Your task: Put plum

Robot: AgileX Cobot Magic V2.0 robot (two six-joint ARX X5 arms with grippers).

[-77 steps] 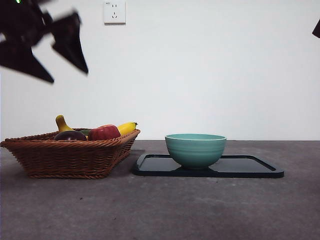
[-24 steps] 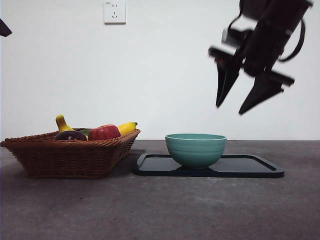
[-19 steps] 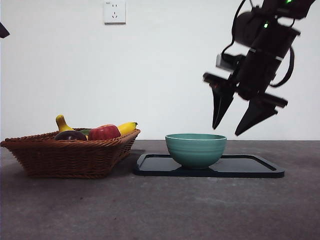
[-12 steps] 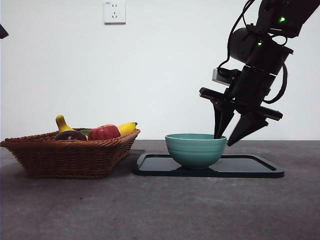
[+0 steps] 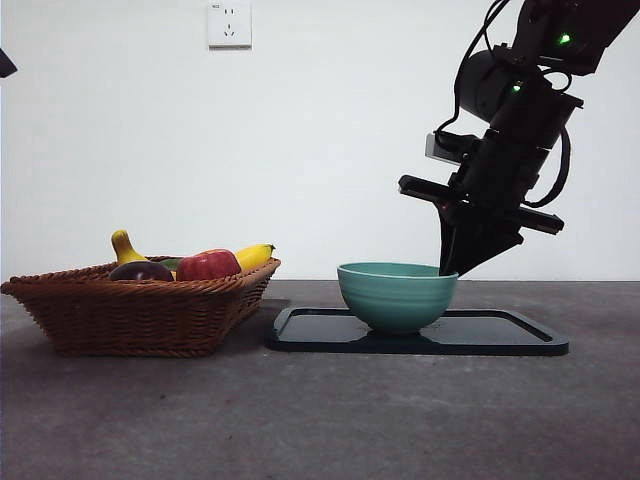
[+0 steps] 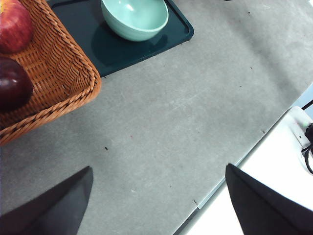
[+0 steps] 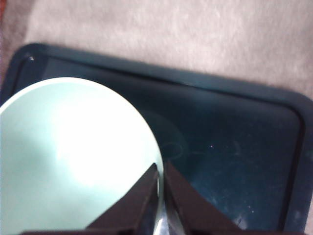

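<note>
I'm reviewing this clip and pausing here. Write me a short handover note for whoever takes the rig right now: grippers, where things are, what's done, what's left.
Right gripper: jaws shut on the rim of the green bowl, one jaw inside and one outside, at the side away from the basket.
Left gripper: jaws open, holding nothing, waiting above the bare table.
Plum: in the wicker basket, beside the red apple and the banana; untouched.
Bowl sits on the dark tray, empty inside.
Done: bowl gripped only.
Left: the plum has yet to be picked from the basket and placed; likely into the bowl, though that is a guess.
</note>
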